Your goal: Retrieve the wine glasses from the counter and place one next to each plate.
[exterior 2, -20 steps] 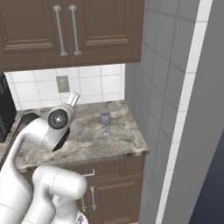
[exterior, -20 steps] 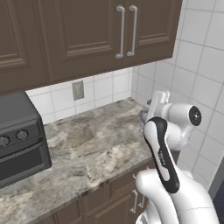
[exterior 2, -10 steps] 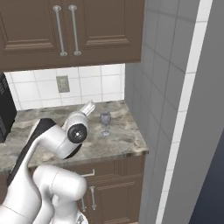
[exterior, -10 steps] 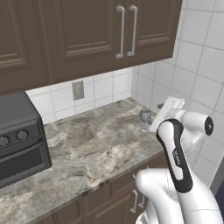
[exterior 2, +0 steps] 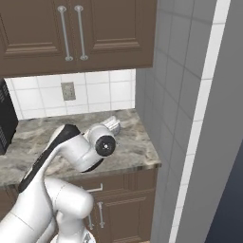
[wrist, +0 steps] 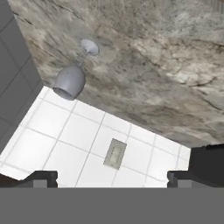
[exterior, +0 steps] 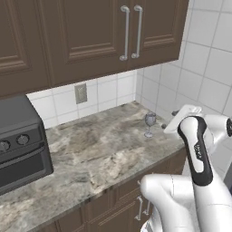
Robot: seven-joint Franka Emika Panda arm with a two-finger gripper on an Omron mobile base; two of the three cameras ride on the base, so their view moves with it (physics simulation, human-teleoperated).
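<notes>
One wine glass [exterior: 150, 123] stands upright near the right end of the counter [exterior: 99, 149], close to the tiled corner. My gripper [exterior: 169, 120] hovers just right of it, open and holding nothing. Seen from the hand, the wine glass [wrist: 71, 79] lies up and to the left, well ahead of my spread fingertips [wrist: 42, 177], with the gripper [wrist: 112, 178] aimed at the white backsplash. From the right base camera, my arm [exterior 2: 90, 147] hides the glass. The plates are out of view.
A dark toaster oven [exterior: 18, 140] sits at the counter's left end. A wall outlet [exterior: 80, 93] is set in the backsplash. Dark upper cabinets [exterior: 104, 36] hang overhead. A tiled side wall [exterior 2: 180, 95] closes off the counter's right end.
My arm has swung right and down toward the counter's right end. The glass has come clear in the left base view and is now covered by the arm in the right one. The jaws stayed open.
</notes>
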